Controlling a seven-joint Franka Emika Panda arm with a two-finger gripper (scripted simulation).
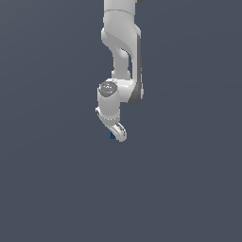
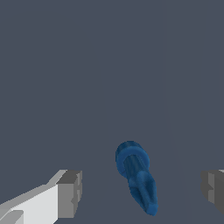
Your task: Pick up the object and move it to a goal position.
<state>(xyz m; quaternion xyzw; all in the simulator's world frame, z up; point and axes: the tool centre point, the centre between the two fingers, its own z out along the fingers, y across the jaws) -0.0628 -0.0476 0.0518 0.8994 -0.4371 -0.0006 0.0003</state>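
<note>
Object: a small blue piece [image 2: 135, 177], round and ringed at one end and narrowing to a blunt tip at the other; in the exterior view only a blue speck [image 1: 112, 135] shows at the lower end of the arm.
Object's place: in the wrist view it lies in the gap between the two fingers, apart from both, a little nearer the white-backed one; whether it rests on the grey surface cannot be told.
Claw: the gripper [image 2: 141, 190] is spread wide, holding nothing; one grey pad [image 2: 70, 194] and the other [image 2: 213, 189] stand well apart with the piece between them. In the exterior view the gripper [image 1: 116, 133] is just beside the blue speck.
Arm: the white arm [image 1: 122, 52] comes down from the top edge of the exterior view, bends at a round joint and ends at the claw.
Surroundings: a plain dark grey ground [image 1: 189, 189] fills both views, with no edges or corners in sight.
</note>
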